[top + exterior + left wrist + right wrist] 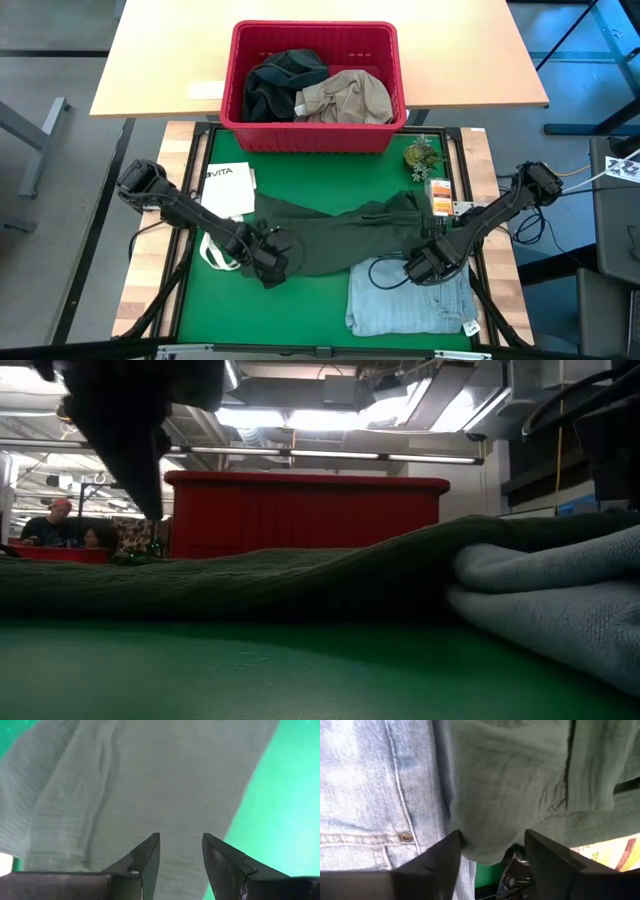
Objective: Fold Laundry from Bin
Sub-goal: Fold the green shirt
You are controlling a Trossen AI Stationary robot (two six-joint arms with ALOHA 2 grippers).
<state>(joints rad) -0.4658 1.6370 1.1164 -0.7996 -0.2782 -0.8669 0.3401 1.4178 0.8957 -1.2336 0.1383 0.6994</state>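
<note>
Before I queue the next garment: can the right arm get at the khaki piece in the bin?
Probably yes. The khaki piece lies uncovered on top in the red bin, nothing over it. But the right claw is low at the dark green garment, so it must lift clear first.

A robotics lab or workshop hall.
Exposed ceiling ducts (340, 390) and strip lights (300, 455) are seen overhead, a bare concrete floor (50, 180) around a framed test table (190, 290), and seated people (60, 525) in the background.

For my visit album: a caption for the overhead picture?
Two robot arms spread a dark green garment beside folded jeans, below a red bin of laundry.
</note>
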